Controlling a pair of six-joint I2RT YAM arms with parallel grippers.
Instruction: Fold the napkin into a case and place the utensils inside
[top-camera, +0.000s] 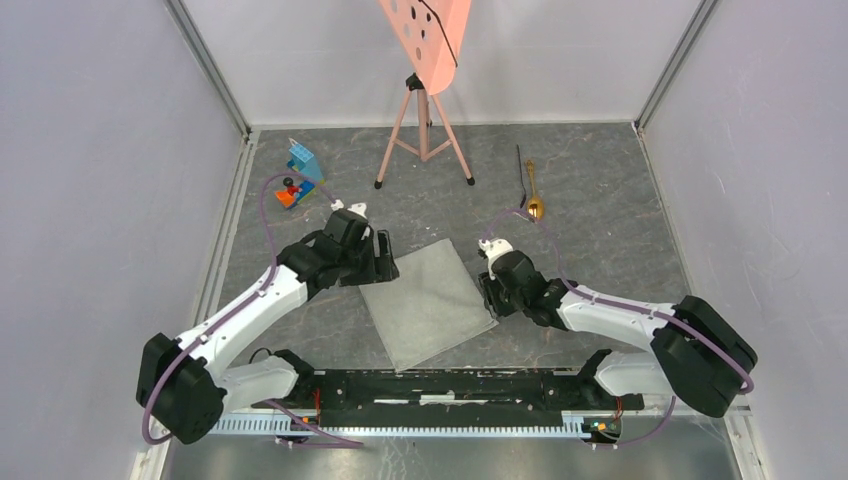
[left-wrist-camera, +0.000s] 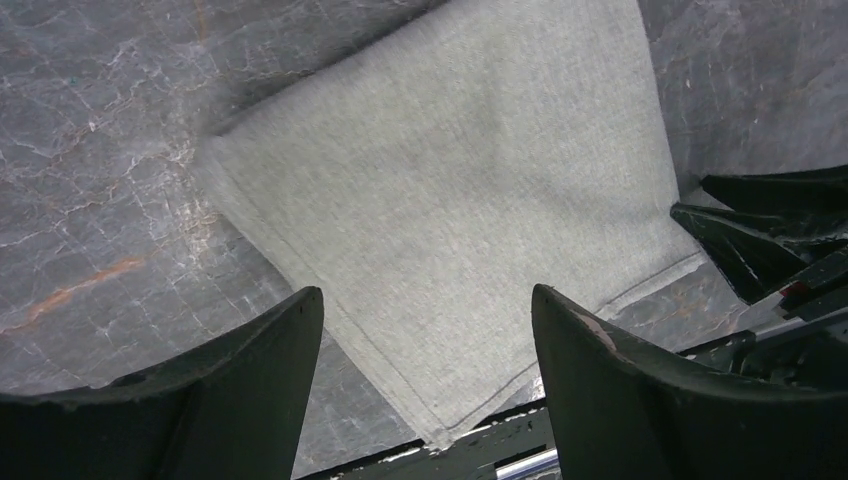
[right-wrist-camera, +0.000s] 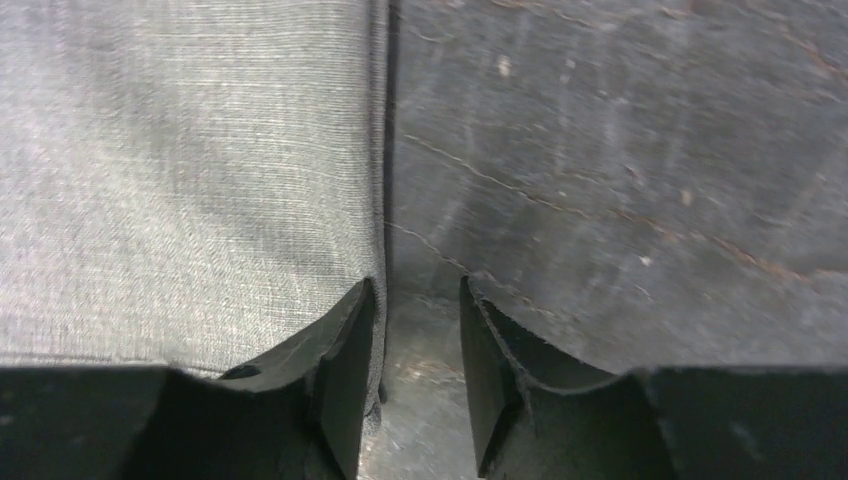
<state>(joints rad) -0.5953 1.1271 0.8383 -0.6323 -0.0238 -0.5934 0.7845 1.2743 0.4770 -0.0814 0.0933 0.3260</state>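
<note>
Napkin (top-camera: 425, 300) flat mid-counter (top-camera: 620, 250). Left end effector (left-wrist-camera: 425, 295) wide open, empty, over napkin's left edge. Right end effector (right-wrist-camera: 415, 290) narrowly parted, gripping nothing, at napkin's right edge. Spoon (top-camera: 535, 205), black utensil (top-camera: 521, 172) toward far-right corner.

Pink perforated board (top-camera: 430, 35) on tripod (top-camera: 424, 125) at far edge, blue-red toy blocks (top-camera: 298, 172) far left, dark marbled tabletop (top-camera: 600, 170)
</note>
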